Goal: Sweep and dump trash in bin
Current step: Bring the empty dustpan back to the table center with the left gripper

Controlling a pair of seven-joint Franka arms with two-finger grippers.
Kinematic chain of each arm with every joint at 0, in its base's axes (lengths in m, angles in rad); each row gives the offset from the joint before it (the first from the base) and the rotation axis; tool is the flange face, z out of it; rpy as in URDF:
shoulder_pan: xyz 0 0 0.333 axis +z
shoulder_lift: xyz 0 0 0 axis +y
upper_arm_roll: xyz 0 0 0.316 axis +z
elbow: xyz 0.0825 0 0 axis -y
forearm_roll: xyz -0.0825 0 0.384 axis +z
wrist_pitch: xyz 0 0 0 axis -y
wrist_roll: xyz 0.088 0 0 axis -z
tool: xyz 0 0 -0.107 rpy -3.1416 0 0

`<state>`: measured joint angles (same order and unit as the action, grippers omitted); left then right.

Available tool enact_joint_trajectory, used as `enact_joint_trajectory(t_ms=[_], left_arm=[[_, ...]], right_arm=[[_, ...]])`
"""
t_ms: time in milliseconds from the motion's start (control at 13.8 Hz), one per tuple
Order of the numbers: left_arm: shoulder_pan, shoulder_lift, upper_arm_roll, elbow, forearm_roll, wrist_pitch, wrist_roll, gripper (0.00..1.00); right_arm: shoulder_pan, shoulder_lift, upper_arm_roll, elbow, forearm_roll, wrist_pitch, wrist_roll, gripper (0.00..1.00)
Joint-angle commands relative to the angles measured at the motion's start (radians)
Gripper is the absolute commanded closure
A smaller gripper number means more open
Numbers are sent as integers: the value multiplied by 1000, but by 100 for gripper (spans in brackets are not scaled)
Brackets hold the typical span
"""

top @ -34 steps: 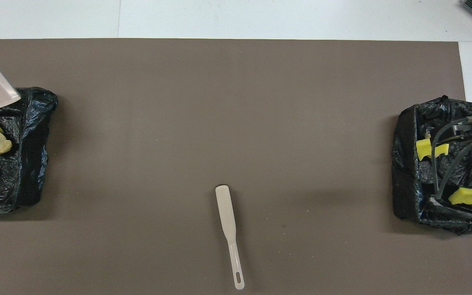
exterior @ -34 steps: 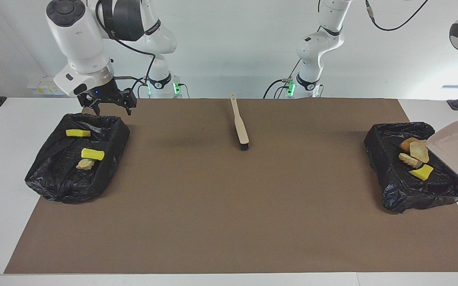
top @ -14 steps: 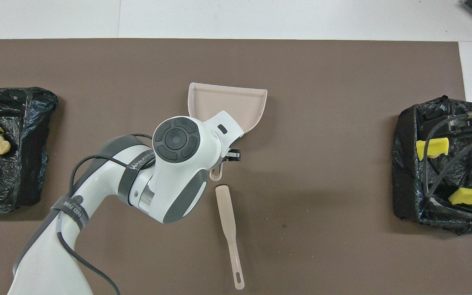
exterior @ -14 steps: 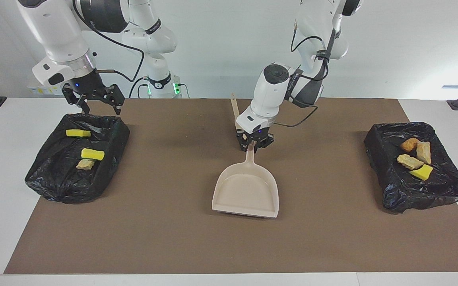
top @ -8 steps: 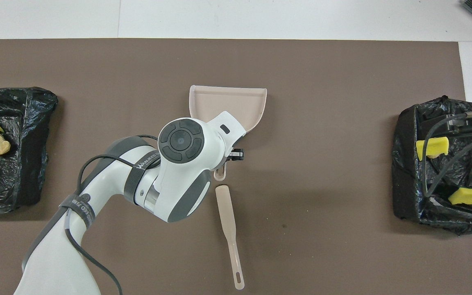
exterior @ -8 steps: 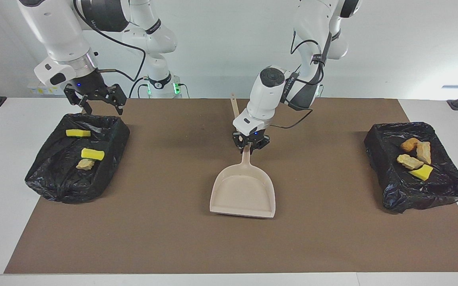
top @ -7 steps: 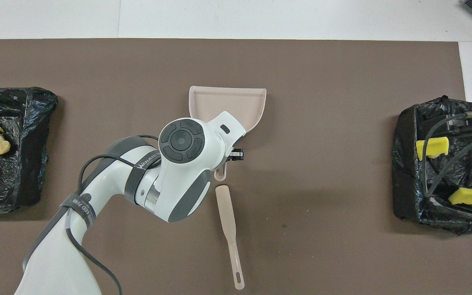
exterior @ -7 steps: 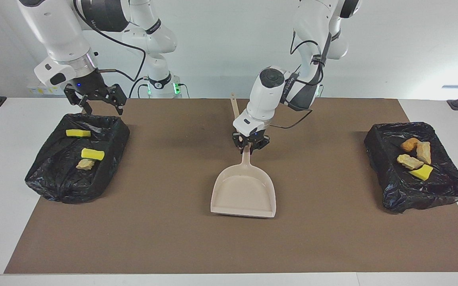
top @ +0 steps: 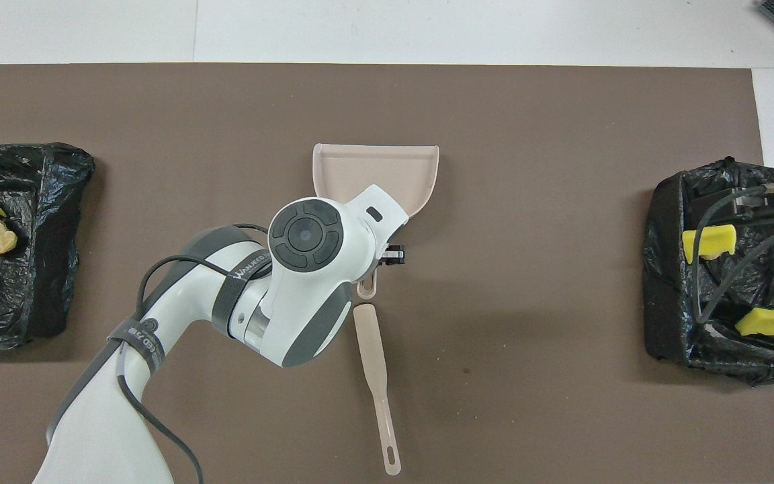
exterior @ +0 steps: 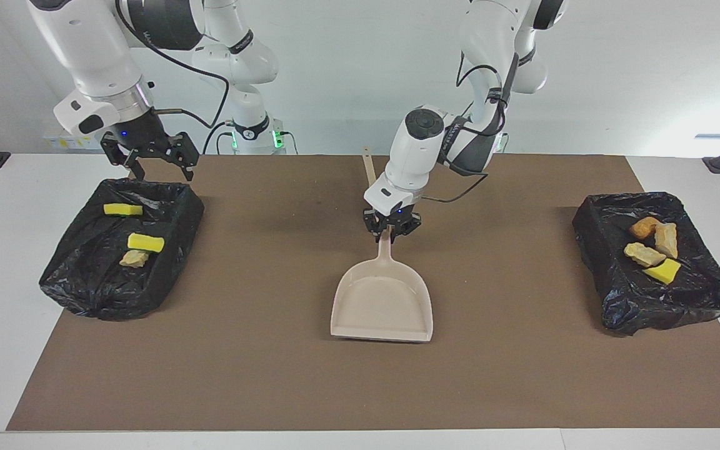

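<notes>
Seven scraps binned, dustpan down at mid-worktop.

Left claw (exterior: 390,234) is clamped on the dustpan (exterior: 383,304) handle — pan flat on the brown mat (exterior: 272,375), its mouth pointing away from the robots, handle end just short of the brush (top: 375,366), which lies nearer the robots. Right claw (exterior: 150,164) hangs spread wide over the robot-side rim of the black bin (exterior: 85,281) at the right arm's end — the arm waits. Trash sits in both bins: two yellow sponge bits (exterior: 145,242) and a tan chunk (exterior: 134,258) in that one; three bread-like chunks (exterior: 644,254) and a yellow bit (exterior: 662,271) in the second bin (exterior: 647,306) at the left arm's end.
</notes>
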<state>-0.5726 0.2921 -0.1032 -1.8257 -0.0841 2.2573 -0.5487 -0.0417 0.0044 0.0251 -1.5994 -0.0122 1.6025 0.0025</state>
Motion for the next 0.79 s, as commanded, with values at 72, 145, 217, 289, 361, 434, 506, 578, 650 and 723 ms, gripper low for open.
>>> enact_joint_trajectory(t_ms=[72, 145, 217, 289, 361, 434, 506, 578, 650, 723], left_arm=[[-32, 2, 22, 3, -16, 21, -36, 100], [-32, 2, 22, 0, -16, 31, -34, 100], [-32, 4, 22, -4, -16, 39, -34, 100], [-32, 7, 22, -6, -16, 50, -34, 100], [-32, 9, 22, -6, -16, 56, -34, 100], [-33, 12, 22, -6, -16, 67, -34, 100], [-32, 28, 22, -4, -14, 73, -33, 100], [-33, 31, 22, -1, -11, 74, -34, 100], [-33, 33, 22, -4, -11, 74, -37, 99], [-36, 36, 22, -4, -11, 82, -63, 93]], right_arm=[[-3, -23, -1, -28, 17, 22, 14, 0], [-7, -23, -1, -28, 17, 22, 14, 0], [-7, -23, -1, -28, 17, 22, 13, 0], [-7, -23, -1, -28, 17, 20, 14, 0], [-7, -23, 1, -28, 17, 20, 13, 0], [-7, -23, -1, -28, 17, 22, 14, 0], [-10, -23, -1, -28, 17, 20, 13, 0], [-12, -23, -1, -28, 17, 20, 13, 0], [-12, -23, -1, -28, 17, 20, 13, 0], [-12, -23, -1, -28, 17, 20, 13, 0]])
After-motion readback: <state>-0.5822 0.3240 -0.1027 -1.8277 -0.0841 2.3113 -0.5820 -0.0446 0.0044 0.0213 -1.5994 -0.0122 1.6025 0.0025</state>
